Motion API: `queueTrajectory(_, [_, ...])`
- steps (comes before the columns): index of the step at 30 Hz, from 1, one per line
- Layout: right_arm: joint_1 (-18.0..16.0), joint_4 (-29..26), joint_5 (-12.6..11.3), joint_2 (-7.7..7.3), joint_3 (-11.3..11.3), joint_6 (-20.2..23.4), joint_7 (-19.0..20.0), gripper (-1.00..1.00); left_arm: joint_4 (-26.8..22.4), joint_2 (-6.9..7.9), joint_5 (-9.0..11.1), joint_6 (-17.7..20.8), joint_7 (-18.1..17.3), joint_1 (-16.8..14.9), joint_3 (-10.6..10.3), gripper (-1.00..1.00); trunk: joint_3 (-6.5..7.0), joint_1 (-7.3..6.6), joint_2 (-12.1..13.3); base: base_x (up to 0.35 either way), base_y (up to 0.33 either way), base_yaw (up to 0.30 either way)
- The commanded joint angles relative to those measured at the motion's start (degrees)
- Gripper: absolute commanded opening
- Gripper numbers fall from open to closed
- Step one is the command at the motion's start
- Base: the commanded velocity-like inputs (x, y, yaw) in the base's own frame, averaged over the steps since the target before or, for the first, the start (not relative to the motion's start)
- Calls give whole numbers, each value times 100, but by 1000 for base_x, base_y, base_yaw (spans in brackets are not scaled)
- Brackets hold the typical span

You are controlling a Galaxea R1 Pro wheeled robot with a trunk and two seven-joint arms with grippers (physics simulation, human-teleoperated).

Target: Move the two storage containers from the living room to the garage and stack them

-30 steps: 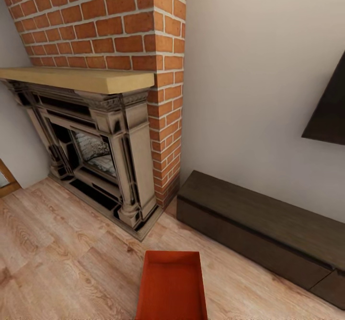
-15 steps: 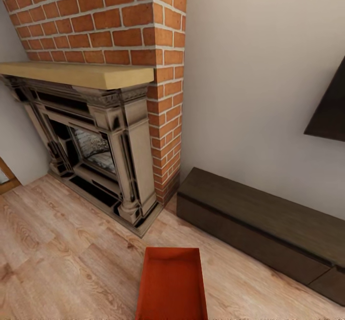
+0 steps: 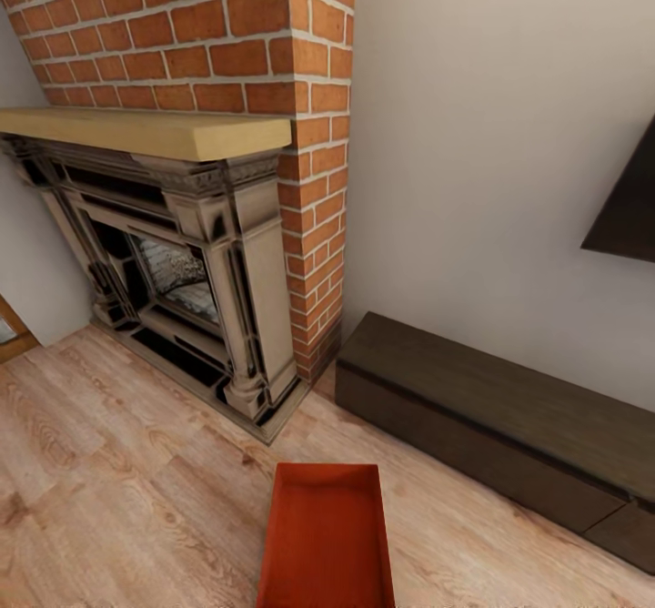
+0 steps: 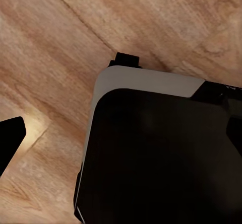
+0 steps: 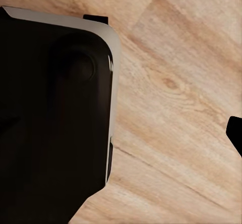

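Note:
One orange-red storage container point(image 3: 327, 540), an open-topped tray with low walls, lies lengthwise on the living room's light wood-plank floor point(image 3: 118, 481) at the bottom middle of the head view. Its near end is cut off by the frame edge. The left wrist view looks down on plank floor, and a dark fingertip point(image 4: 9, 141) pokes in at the edge. A dark fingertip point(image 5: 236, 132) likewise shows at the edge of the right wrist view. Nothing is seen between the fingers.
A red-brick fireplace point(image 3: 182, 253) with a grey-beige carved surround and pale mantel stands ahead on the left. A long low dark bench point(image 3: 491, 426) runs along the white wall on the right, under a black wall screen point(image 3: 628, 207). My black-and-white base point(image 4: 156, 158) point(image 5: 50, 118) looms in both wrist views.
The whole head view has shifted a little, so the camera moved: fireplace and container sit slightly higher in the picture. The container itself has not moved on the floor.

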Motion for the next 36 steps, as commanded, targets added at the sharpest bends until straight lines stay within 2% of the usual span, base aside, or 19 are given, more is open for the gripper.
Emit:
queueTrajectory(1, [-6, 16, -42, 3, 49, -28, -3, 100, 3, 0, 45, -16, 13, -3, -45, 100, -14, 0, -3, 0, 0, 0])
queueTrajectory(36, [-6, 16, -39, 3, 49, -28, -3, 100, 3, 0, 45, -16, 13, -3, -45, 100, -335, 0, -3, 0, 0, 0])
